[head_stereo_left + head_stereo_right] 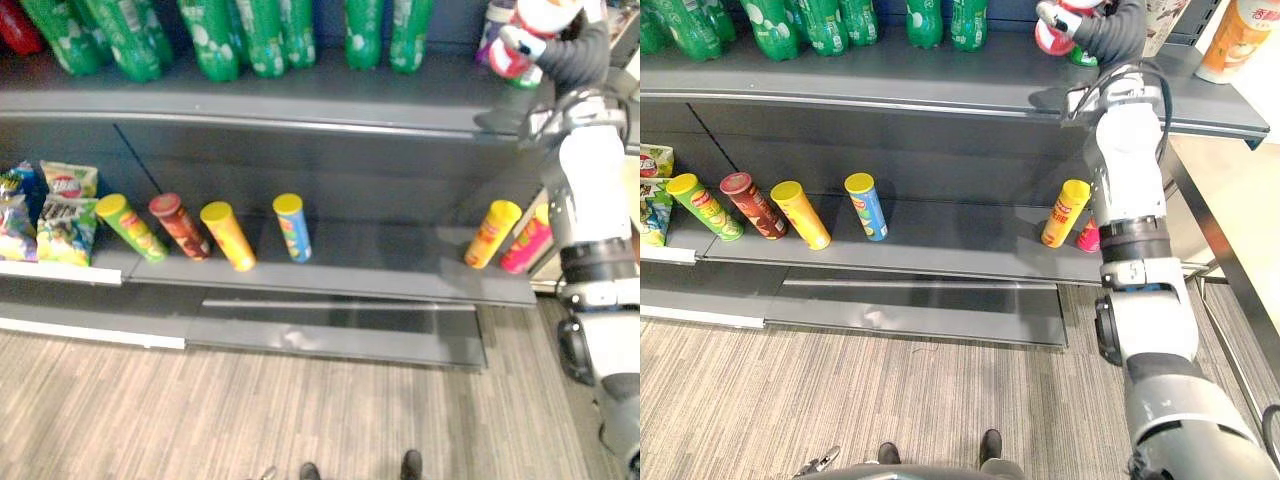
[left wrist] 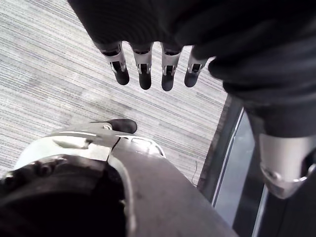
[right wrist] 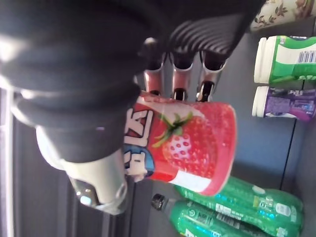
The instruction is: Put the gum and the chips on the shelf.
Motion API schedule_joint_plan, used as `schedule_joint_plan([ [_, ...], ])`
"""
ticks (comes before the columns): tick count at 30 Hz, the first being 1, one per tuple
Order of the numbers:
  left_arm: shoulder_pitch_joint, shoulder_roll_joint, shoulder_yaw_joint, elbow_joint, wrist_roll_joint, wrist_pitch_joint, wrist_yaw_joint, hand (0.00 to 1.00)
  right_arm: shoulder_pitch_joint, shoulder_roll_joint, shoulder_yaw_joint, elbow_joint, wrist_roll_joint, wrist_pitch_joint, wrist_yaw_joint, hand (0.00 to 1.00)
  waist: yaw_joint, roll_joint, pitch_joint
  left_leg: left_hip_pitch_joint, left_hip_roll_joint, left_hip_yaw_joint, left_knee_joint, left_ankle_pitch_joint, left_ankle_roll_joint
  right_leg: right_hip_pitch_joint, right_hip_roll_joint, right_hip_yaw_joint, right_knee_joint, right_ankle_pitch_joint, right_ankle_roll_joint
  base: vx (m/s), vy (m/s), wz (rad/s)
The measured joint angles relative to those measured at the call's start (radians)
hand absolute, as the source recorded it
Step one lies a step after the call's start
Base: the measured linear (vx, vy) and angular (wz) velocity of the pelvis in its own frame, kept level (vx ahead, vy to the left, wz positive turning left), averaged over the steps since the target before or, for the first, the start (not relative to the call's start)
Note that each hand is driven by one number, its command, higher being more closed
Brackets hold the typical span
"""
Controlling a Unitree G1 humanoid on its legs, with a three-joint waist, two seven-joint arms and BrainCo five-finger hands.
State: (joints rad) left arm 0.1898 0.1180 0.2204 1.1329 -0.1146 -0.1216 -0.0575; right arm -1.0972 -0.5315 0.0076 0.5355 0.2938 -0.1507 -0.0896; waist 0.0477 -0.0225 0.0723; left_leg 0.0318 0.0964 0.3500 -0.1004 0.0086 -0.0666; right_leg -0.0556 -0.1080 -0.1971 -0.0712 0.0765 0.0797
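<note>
My right hand [image 1: 1116,32] is raised to the right end of the upper shelf [image 1: 300,95] and is shut on a red strawberry gum tub [image 3: 193,148], which it holds just above the board. The same gum tub [image 1: 518,40] shows at the top of the left eye view. Several chips tubes lean on the lower shelf [image 1: 330,272]: green [image 1: 130,227], dark red [image 1: 180,226], yellow [image 1: 228,236], blue [image 1: 292,227], and a yellow one [image 1: 492,233] beside a pink one [image 1: 525,245] at the right. My left hand [image 2: 144,69] hangs over the floor with straight fingers, holding nothing.
Green bottles [image 1: 230,35] line the upper shelf. A green gum tub [image 3: 284,59] and a purple one [image 3: 284,101] stand near the held tub. Chip bags [image 1: 65,215] fill the lower shelf's left end. An orange cup [image 1: 1240,40] stands at the right end of the same upper shelf.
</note>
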Motion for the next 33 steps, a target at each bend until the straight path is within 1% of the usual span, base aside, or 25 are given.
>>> schedule_joint_plan([
  [3,-0.008,0.001,-0.01,0.0,0.0,0.0,0.001,0.0,-0.056,-0.002,-0.012,0.067,-0.001,0.012,-0.015,1.0,0.007,0.002,0.0,-0.019,0.001,-0.001,0.001,0.008,0.001,-0.019,0.001,-0.001,0.0,0.004,-0.005,-0.02,-0.037,0.01],
  [6,-0.018,0.002,-0.02,-0.001,-0.001,0.0,0.008,0.0,-0.072,-0.001,-0.046,0.137,-0.01,0.021,-0.017,1.0,0.019,0.003,0.0,-0.022,0.002,-0.005,0.004,0.013,-0.001,-0.02,0.002,-0.004,0.0,0.006,-0.007,-0.01,-0.021,0.02],
  [11,-0.019,0.0,-0.023,-0.007,-0.001,0.0,0.011,0.0,-0.076,-0.001,-0.086,0.189,-0.02,0.051,-0.013,1.0,0.022,0.006,0.002,-0.026,0.003,-0.01,0.0,0.017,-0.001,-0.021,0.003,-0.009,0.0,0.007,-0.008,-0.01,-0.01,0.02],
  [18,-0.02,-0.004,-0.03,-0.021,0.0,0.0,0.011,0.0,-0.065,0.0,-0.106,0.189,-0.023,0.053,-0.005,1.0,0.021,0.015,0.008,-0.026,0.005,-0.007,-0.002,0.019,-0.002,-0.024,0.007,-0.006,0.001,0.007,-0.008,0.0,0.0,0.0],
  [20,-0.02,-0.005,-0.03,-0.023,0.0,-0.001,0.01,0.0,-0.037,0.001,-0.129,0.189,-0.028,0.053,-0.001,1.0,0.023,0.015,0.008,-0.026,0.003,-0.007,-0.002,0.019,-0.003,-0.024,0.005,-0.006,0.001,0.007,-0.008,0.0,0.0,0.0],
  [23,-0.02,-0.005,-0.03,-0.023,0.0,-0.001,0.01,0.0,0.002,0.001,-0.129,0.204,-0.056,0.053,0.005,1.0,0.023,0.015,0.01,-0.025,0.0,-0.006,-0.002,0.019,-0.003,-0.024,0.002,-0.006,0.0,0.007,-0.008,0.0,0.0,0.0],
  [29,-0.02,-0.004,-0.03,-0.026,0.0,-0.001,0.011,0.0,0.007,0.003,-0.129,0.21,-0.059,0.047,0.011,1.0,0.024,0.011,0.014,-0.023,0.0,-0.004,-0.002,0.017,-0.005,-0.022,0.003,-0.004,-0.002,0.007,-0.008,0.0,0.0,0.0],
  [33,-0.025,-0.003,-0.031,-0.029,0.0,-0.001,0.01,0.0,0.007,0.003,-0.129,0.21,-0.061,0.037,0.018,1.0,0.025,0.008,0.035,-0.008,0.0,-0.001,-0.003,0.015,-0.006,-0.007,0.004,0.0,-0.004,0.007,-0.008,0.0,0.0,-0.01],
])
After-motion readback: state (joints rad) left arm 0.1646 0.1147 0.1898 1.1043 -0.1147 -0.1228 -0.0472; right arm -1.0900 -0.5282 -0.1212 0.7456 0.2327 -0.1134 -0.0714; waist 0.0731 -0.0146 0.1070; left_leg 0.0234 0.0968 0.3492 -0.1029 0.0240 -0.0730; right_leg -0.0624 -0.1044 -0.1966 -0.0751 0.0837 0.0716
